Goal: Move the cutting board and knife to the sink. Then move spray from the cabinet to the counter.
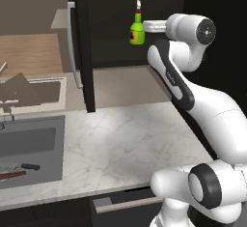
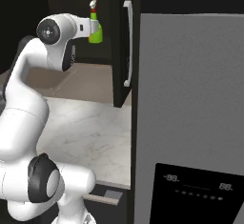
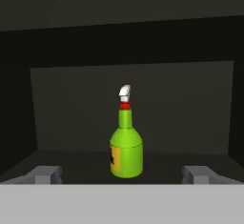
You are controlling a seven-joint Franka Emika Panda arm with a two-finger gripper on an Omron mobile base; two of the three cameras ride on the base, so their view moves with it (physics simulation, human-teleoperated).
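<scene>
Board [image 1: 10,175], knife [image 1: 29,166] already in sink [image 1: 57,148], lower left. You're on spray [image 3: 126,147] now: upright in cabinet [image 1: 84,52], centre frame. Tool [image 3: 123,174] wide, empty. Next: advance, straddle bottle, close.

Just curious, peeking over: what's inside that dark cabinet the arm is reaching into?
A green spray stands upright on the shelf of the cabinet, with the open gripper just in front of it. The dark corners beside the bottle are too shadowed to tell what else is there.
</scene>
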